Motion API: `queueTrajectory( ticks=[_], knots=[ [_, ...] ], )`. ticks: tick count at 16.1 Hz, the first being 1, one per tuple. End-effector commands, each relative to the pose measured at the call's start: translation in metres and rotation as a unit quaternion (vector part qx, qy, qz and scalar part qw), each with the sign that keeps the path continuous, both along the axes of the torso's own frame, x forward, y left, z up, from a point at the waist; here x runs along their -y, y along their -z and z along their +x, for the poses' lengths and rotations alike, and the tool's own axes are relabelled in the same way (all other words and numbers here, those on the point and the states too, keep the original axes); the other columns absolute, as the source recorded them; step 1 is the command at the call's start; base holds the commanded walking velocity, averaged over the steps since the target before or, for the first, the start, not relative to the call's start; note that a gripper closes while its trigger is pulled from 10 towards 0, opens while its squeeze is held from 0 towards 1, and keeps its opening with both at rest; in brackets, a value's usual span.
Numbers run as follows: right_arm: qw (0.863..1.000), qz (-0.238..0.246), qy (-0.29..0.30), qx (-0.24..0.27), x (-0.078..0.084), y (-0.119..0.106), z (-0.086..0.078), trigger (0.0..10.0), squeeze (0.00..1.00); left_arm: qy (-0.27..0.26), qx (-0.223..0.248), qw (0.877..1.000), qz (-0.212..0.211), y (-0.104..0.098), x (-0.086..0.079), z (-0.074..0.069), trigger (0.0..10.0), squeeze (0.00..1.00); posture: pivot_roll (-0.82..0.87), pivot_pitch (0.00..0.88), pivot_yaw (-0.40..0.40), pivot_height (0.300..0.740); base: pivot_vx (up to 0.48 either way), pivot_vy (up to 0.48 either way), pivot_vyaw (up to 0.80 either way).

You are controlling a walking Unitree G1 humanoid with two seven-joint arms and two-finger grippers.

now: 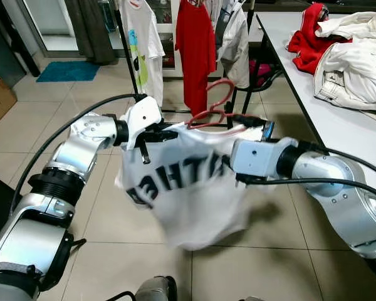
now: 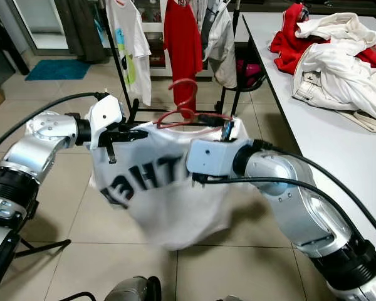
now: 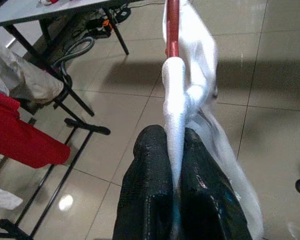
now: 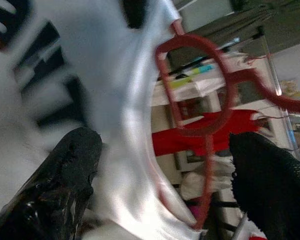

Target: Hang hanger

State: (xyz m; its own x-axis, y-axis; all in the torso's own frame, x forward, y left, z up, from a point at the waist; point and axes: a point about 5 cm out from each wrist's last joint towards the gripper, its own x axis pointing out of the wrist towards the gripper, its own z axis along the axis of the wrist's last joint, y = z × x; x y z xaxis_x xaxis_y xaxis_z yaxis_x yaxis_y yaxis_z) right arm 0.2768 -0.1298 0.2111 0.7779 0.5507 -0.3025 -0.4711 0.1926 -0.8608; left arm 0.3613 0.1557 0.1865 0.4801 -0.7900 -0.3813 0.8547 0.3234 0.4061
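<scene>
Red hanger [image 1: 214,106] carried mid-air with only its left end inside a white T-shirt [image 1: 188,182], long axis level between both arms, hook up and turned toward the clothes rack [image 1: 133,59] well ahead. Left gripper [image 3: 174,165] clamped on one cloth-covered shoulder end. Right gripper [image 4: 165,165] spread apart around the collar near the hook, so probably to work the shirt's right shoulder over the hanger's free end.
</scene>
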Motion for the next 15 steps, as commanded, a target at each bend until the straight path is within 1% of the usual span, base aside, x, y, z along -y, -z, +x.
queueTrajectory(
  ticks=[1,2,3,5,6,8,15],
  knots=[
    [0.999,0.023,0.04,0.014,0.008,-0.004,0.007,10.0,0.0,0.006,0.036,0.999,-0.036,-0.019,0.001,0.003,0.0,0.0,0.06,0.04,0.082,0.74,0.0,0.0,0.0],
    [0.993,0.091,0.076,0.005,0.015,-0.009,0.012,10.0,0.0,0.012,0.042,0.997,-0.057,-0.024,0.001,0.003,0.0,0.0,0.06,0.04,0.082,0.74,0.0,0.0,0.0],
    [0.982,0.157,0.109,-0.006,0.021,-0.013,0.016,10.0,0.0,0.013,0.048,0.997,-0.064,-0.027,-0.001,0.003,0.0,0.0,0.06,0.039,0.082,0.74,0.0,0.0,0.0],
    [0.967,0.214,0.133,-0.022,0.025,-0.015,0.019,10.0,0.0,0.016,0.047,0.997,-0.066,-0.028,-0.003,0.002,0.0,0.0,0.06,0.04,0.081,0.74,0.0,0.0,0.0],
    [0.941,0.291,0.165,-0.058,0.028,-0.012,0.019,10.0,0.0,0.024,0.039,0.996,-0.076,-0.028,-0.006,0.0,0.0,0.0,0.06,0.042,0.075,0.74,0.0,0.0,0.0],
    [0.903,0.367,0.195,-0.109,0.028,-0.005,0.018,10.0,0.0,0.032,0.029,0.996,-0.083,-0.027,-0.011,-0.003,0.0,0.0,0.06,0.044,0.077,0.74,0.0,0.0,0.0],
    [0.903,0.367,0.195,-0.109,0.028,-0.005,0.018,10.0,0.0,0.032,0.029,0.996,-0.083,-0.027,-0.011,-0.003,0.0,0.0,0.06,0.044,0.077,0.74,0.0,0.0,0.0]
  ],
)
